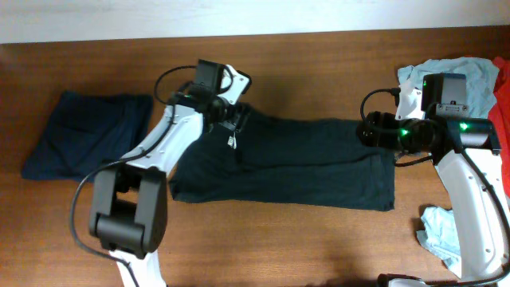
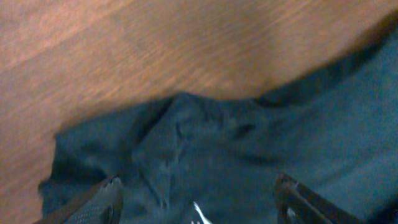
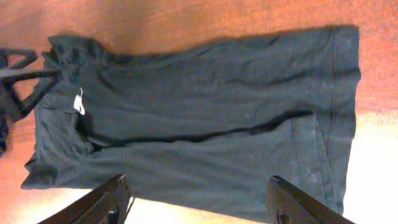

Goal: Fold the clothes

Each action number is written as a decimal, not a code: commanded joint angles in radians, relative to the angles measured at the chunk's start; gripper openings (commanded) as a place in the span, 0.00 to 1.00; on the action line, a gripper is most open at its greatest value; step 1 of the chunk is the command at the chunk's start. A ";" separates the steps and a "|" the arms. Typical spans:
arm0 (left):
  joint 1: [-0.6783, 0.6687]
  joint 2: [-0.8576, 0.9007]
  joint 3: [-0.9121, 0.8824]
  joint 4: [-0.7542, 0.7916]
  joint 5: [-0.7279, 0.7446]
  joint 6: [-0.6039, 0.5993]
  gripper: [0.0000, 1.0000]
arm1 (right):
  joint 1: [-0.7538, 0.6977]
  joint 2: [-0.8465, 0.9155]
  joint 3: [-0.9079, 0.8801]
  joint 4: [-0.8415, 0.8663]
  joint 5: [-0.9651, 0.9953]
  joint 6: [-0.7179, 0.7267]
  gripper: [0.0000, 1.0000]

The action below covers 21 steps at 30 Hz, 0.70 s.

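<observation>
Wooden table (image 1: 303, 72), black T-shirt (image 1: 303, 167) lengthwise left-right, collar end left

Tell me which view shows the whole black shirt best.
Right wrist: the black shirt lies nearly whole there. Overhead has the left arm and right arm over its ends; left wrist catches only one crumpled end.

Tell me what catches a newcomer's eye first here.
A black T-shirt lies stretched across the table, with the left gripper open over its collar end and the right gripper open near its hem end. A folded dark-navy garment sits at the left; light-blue and red clothes crowd the right edge.
</observation>
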 commanded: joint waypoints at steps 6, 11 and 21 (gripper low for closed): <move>-0.013 0.105 0.004 0.141 -0.130 0.084 0.54 | -0.005 0.003 0.006 -0.024 -0.006 -0.009 0.74; -0.013 0.119 0.004 0.143 -0.111 0.084 0.54 | -0.005 0.003 0.006 -0.025 0.010 -0.009 0.74; -0.013 0.130 0.004 0.128 -0.088 0.082 0.30 | -0.005 0.003 0.006 -0.027 0.014 -0.010 0.73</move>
